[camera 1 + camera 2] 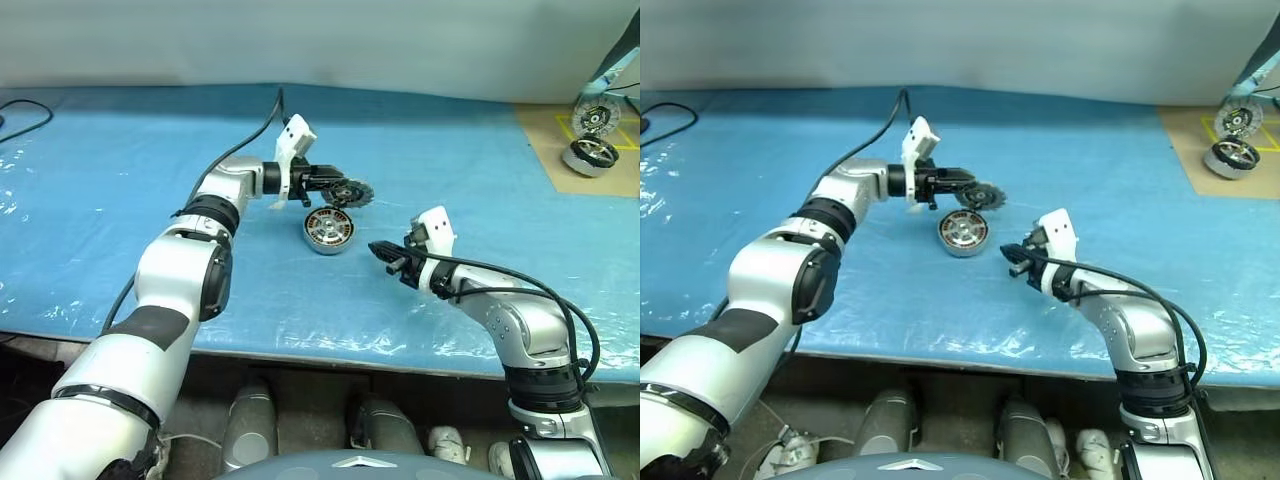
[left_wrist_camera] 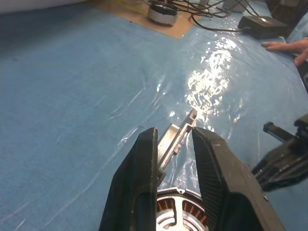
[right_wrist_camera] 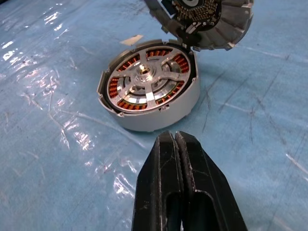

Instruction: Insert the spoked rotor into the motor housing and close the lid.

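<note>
While the left pincer grips the lid, the scene reads as follows.
Left pincer (image 1: 338,190): closed on the lid's rim, pointing across the worktop toward the robot's right, held in the air.
Lid (image 1: 352,193): grey ribbed disc, tilted, just above and behind the motor housing, not seated on it.
Motor housing (image 3: 149,86): lies flat on the blue worktop (image 1: 120,190), open side up; copper windings ring the inside.
Spoked rotor (image 3: 146,77): silvery spokes and a small hub lie across the top of the housing, inside its rim.
Right pincer (image 3: 175,144): fingers pressed together, holding nothing, near the housing and pointing at it.
Far right corner: two more wheel-like parts (image 1: 590,155) on a brown sheet.
Person's hand (image 2: 288,47): rests on the worktop at the right-hand end.
</note>
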